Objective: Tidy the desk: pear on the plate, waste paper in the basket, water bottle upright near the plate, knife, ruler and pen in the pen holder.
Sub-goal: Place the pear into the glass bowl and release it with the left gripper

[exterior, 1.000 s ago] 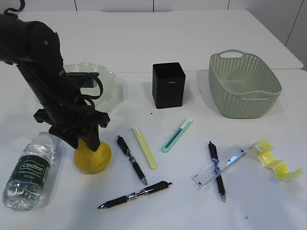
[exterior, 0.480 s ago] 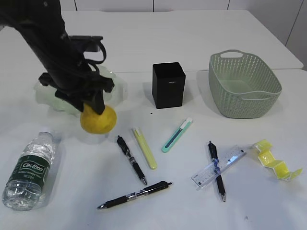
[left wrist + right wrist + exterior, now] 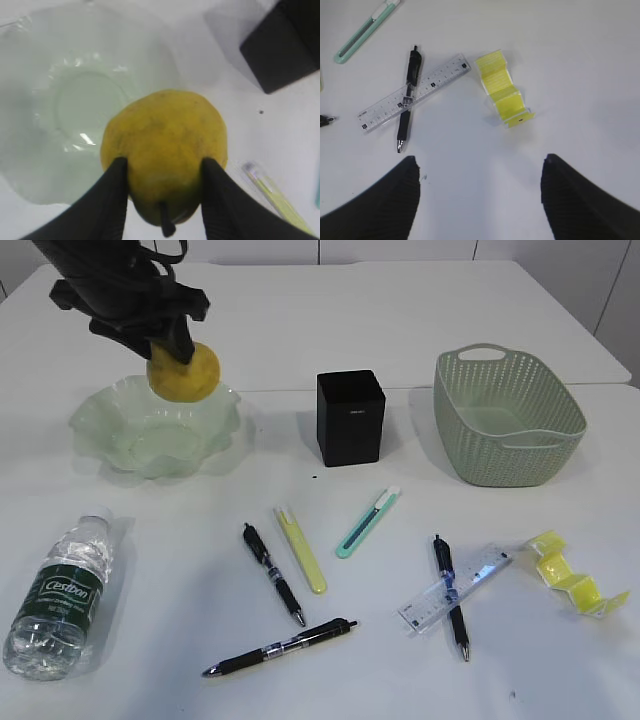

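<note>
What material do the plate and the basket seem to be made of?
Plate: probably glass or clear plastic, glossy; it is pale green, see-through, with highlights on its ruffled rim. Basket: likely moulded plastic, matte sage green, with regular perforated walls.

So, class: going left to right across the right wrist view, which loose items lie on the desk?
Mint knife → black pen lying across the ruler → folded yellow paper.

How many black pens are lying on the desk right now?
3. One black pen lies left of the yellow pen-like stick, one lies nearest the front edge, and one crosses the ruler on the right. None appears hidden.
</note>
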You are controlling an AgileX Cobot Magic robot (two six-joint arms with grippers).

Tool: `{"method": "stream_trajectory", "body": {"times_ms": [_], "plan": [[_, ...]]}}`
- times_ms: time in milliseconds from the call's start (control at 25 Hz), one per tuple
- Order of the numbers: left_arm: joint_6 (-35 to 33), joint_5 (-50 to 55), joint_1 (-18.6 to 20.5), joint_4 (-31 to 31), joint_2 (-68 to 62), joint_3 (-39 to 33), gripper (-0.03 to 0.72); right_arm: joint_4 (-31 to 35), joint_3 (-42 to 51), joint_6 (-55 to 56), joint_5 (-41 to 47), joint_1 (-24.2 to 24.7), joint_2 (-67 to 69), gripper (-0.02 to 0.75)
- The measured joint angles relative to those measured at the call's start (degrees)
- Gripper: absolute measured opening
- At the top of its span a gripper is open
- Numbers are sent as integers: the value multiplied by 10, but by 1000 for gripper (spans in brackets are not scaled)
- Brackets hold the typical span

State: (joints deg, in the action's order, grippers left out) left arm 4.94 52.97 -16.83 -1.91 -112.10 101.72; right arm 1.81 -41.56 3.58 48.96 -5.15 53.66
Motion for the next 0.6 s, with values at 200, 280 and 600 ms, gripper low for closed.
{"method": "stream_trajectory", "body": {"times_ms": [200, 280, 600], "plan": [[3, -11, 49, 9, -43, 35, 290, 0, 0, 0, 0, 0, 0, 557], [3, -12, 58, 9, -67, 55, 290, 0, 0, 0, 0, 0, 0, 556], [4, -17, 73, -3, -161, 115, 290, 0, 0, 0, 1, 0, 0, 556]]}}
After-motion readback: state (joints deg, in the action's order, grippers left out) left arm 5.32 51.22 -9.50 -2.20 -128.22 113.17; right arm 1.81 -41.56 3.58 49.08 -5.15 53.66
